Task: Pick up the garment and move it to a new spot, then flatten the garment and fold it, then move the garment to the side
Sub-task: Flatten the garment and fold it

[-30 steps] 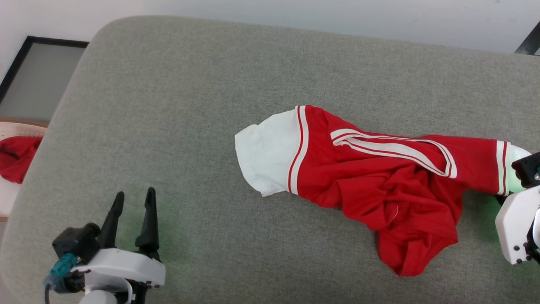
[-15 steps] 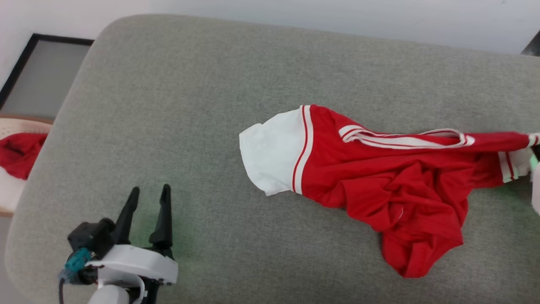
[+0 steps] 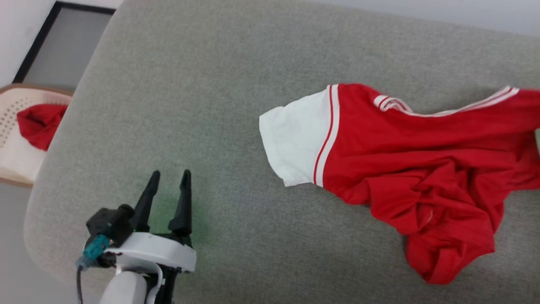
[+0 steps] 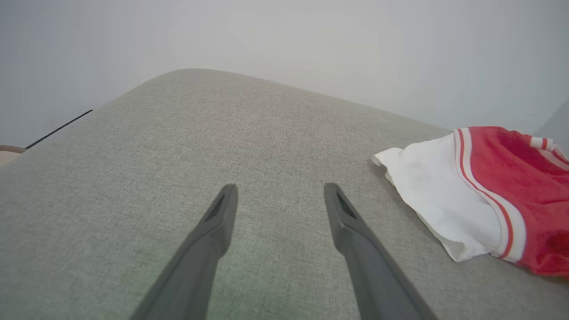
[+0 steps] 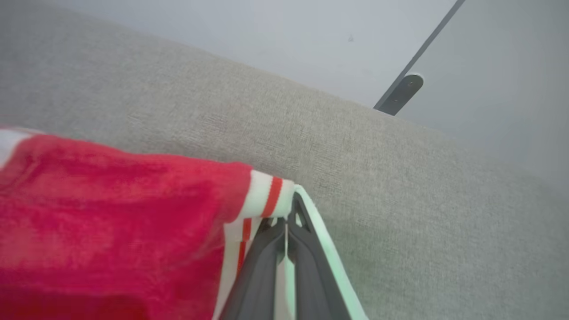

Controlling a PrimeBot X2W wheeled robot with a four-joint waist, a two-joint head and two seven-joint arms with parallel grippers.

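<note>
**Right gripper pinched the sleeve end; left gripper stood open**

The right gripper (image 5: 289, 218) was closed on the white sleeve end of the garment (image 5: 111, 213), with the cloth pressed between its fingers. That pinch showed in the right wrist view. The left gripper (image 3: 170, 174) held nothing, its jaws spread over bare grey cushion (image 3: 190, 84), well apart from the shirt's other white sleeve. The garment lay crumpled on the cushion's right part. In the head view, a cream basket (image 3: 17, 156) beside the cushion's left edge held a small red cloth (image 3: 40, 122). Pale wall (image 4: 311, 35) stood behind the cushion.
</note>
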